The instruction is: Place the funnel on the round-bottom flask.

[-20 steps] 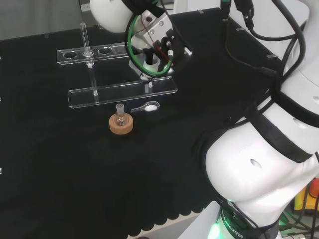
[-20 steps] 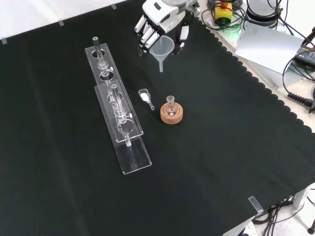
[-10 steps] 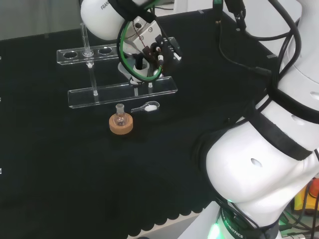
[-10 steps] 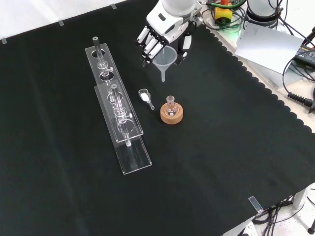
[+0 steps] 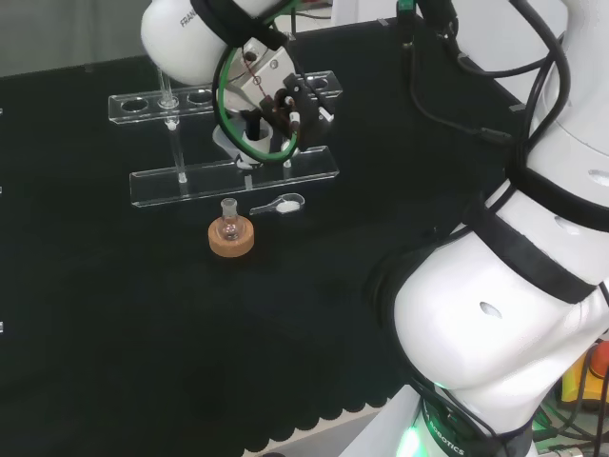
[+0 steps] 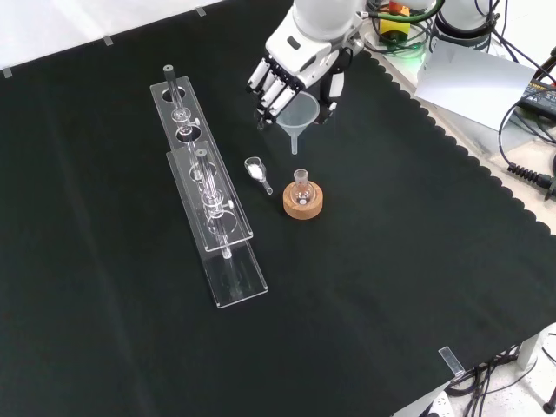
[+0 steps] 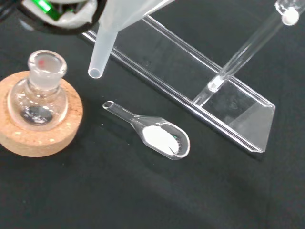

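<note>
Funnel (image 6: 298, 117) carried closer, pinched in robot hand (image 6: 295, 74); transport step, next centre stem over flask (image 6: 301, 186) neck just ahead, lower

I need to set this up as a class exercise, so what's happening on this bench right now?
The robot's hand holds a clear funnel in the air, stem pointing down. A small round-bottom flask sits on a cork ring on the black cloth. The funnel is not on it yet; its stem hangs beside the flask's neck. A glass scoop with white powder lies nearby, beside a clear rack.
</note>
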{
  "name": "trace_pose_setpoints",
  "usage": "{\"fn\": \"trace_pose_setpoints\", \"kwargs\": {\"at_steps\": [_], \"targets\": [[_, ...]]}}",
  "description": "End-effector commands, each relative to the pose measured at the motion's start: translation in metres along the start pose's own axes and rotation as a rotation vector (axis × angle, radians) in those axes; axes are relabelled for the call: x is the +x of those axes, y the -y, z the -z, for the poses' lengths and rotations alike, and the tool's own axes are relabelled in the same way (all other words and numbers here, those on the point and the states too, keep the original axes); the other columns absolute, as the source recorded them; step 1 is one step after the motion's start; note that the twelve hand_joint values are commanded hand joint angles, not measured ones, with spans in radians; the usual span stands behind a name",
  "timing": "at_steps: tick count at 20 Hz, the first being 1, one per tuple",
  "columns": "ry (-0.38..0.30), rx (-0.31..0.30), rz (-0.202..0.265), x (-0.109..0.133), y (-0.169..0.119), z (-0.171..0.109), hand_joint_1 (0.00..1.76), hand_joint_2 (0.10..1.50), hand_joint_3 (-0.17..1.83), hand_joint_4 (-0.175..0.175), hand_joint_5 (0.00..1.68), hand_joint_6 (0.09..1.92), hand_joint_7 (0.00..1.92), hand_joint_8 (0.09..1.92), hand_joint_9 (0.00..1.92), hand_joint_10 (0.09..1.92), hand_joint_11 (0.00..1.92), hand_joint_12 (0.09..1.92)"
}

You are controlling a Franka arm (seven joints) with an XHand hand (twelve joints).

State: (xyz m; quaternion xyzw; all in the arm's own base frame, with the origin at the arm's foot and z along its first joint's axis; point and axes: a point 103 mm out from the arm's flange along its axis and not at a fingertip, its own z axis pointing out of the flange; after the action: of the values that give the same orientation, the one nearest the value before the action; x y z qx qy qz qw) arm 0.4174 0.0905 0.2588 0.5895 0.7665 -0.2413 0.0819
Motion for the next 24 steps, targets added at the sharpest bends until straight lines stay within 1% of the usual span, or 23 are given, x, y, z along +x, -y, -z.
{"fn": "trace_pose_setpoints", "kwargs": {"at_steps": [1,6,7,8,12,17,19,24], "targets": [[-0.001,-0.023,0.015,0.011,-0.004,0.007,1.01,0.7,0.68,-0.058,0.67,0.84,0.64,0.78,1.09,0.62,0.7,1.13],[0.0,-0.037,0.024,0.016,-0.005,0.011,1.01,0.7,0.68,-0.06,0.67,0.84,0.64,0.78,1.09,0.62,0.7,1.13],[0.007,-0.03,0.015,0.018,-0.006,0.011,1.01,0.7,0.68,-0.06,0.67,0.84,0.64,0.78,1.09,0.62,0.7,1.13],[-0.004,-0.031,0.014,0.014,-0.005,0.009,1.01,0.7,0.68,-0.061,0.67,0.84,0.64,0.78,1.09,0.62,0.7,1.13],[-0.003,-0.03,0.024,0.018,-0.006,0.008,1.0,0.7,0.68,-0.062,0.66,0.84,0.64,0.79,1.09,0.62,0.7,1.13],[-0.012,-0.047,0.035,0.027,-0.009,0.006,1.0,0.7,0.68,-0.065,0.66,0.84,0.64,0.79,1.09,0.62,0.71,1.13],[-0.021,-0.053,0.036,0.022,-0.008,0.004,1.0,0.7,0.68,-0.065,0.66,0.84,0.63,0.79,1.09,0.62,0.71,1.13],[-0.013,-0.045,0.05,0.031,-0.011,0.003,1.0,0.7,0.69,-0.066,0.65,0.84,0.63,0.79,1.09,0.62,0.71,1.12]]}}
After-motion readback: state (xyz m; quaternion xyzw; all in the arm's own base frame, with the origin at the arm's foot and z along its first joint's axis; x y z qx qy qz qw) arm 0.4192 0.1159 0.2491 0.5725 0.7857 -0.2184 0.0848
